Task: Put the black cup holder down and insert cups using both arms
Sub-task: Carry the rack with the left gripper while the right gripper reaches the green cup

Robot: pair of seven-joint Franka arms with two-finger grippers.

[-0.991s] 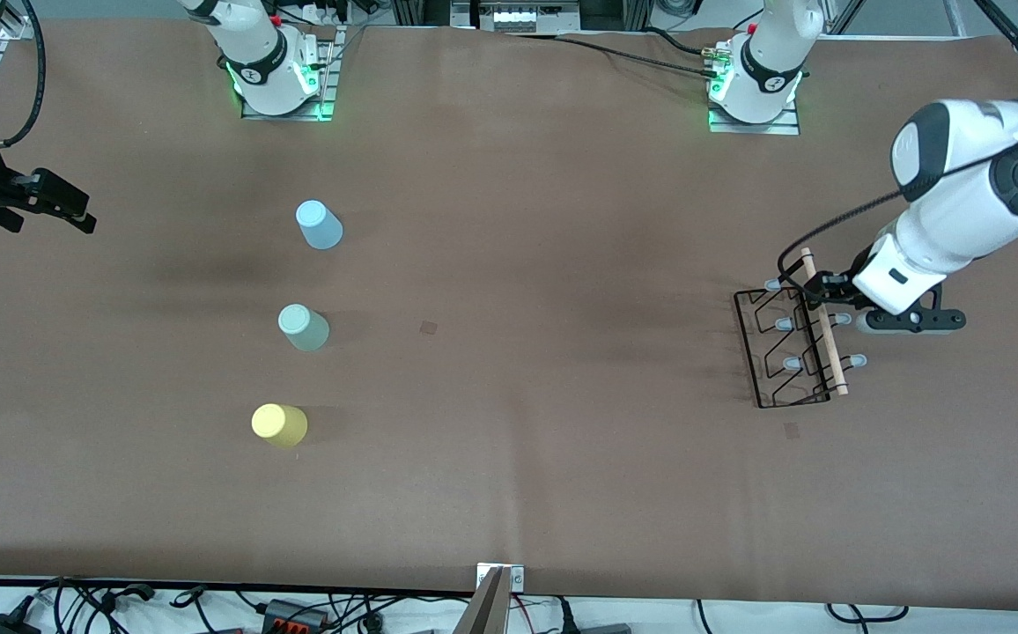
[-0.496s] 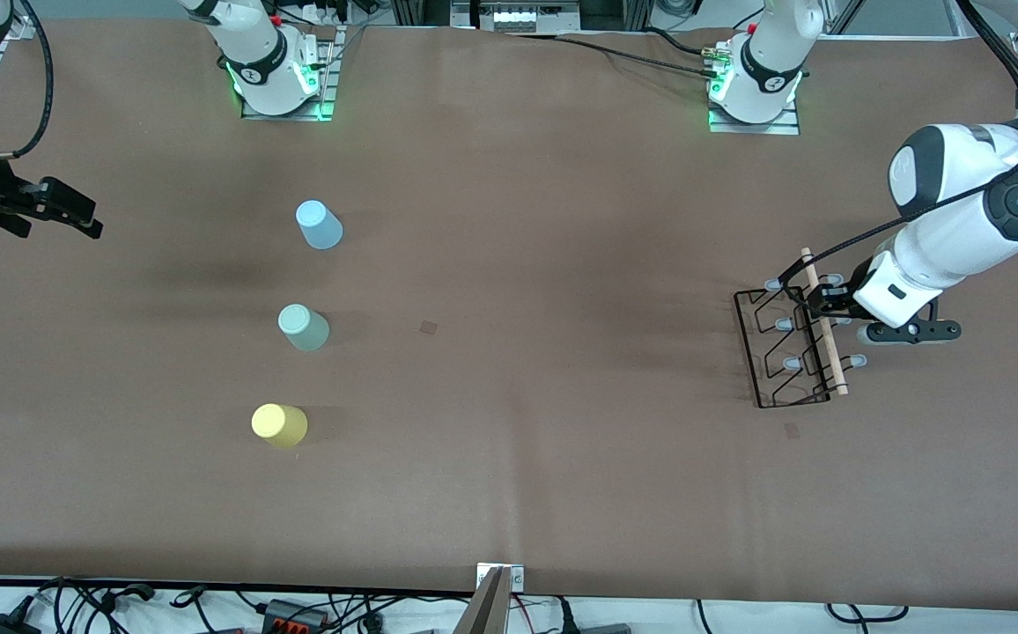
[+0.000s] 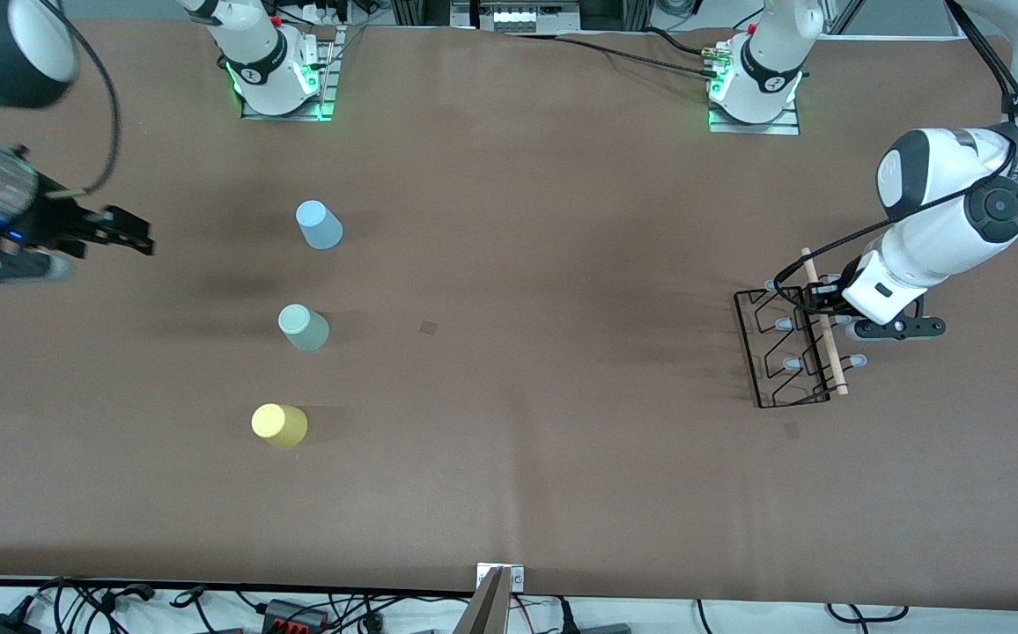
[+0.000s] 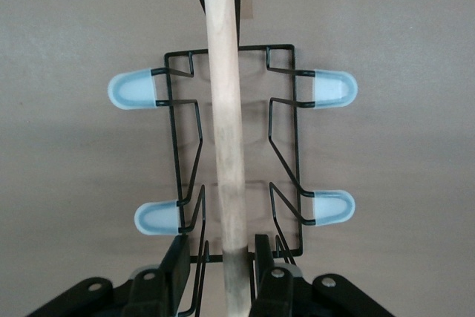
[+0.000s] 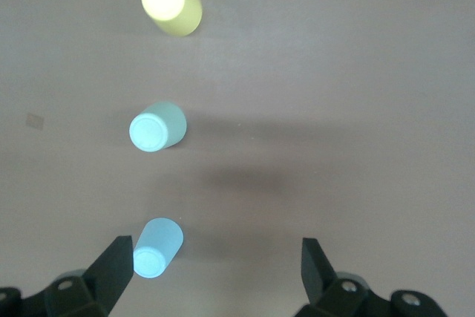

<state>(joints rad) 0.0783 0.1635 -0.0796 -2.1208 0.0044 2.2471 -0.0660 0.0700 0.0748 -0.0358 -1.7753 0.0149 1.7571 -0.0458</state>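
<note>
Where the brown table runs toward the left arm's end, the black cup holder stands well in from the edge, with wide bare cloth between it and the three cups: the light blue cup farthest from the front camera, the mint cup in the middle, the yellow cup nearest, all upside down and well apart in a row. At the holder, the left gripper sits on the wooden handle; the right gripper hangs over bare table at the right arm's end, beside the blue cup but apart from it. From the left wrist, the fingers stand either side of the handle, one close against it, the other with a gap wider than the rod, so the grip is still about half open, closing around the rod. From the right wrist, the fingers are spread wide and hold nothing, the blue cup just inside one of them, the mint and yellow cups lined up past it.
</note>
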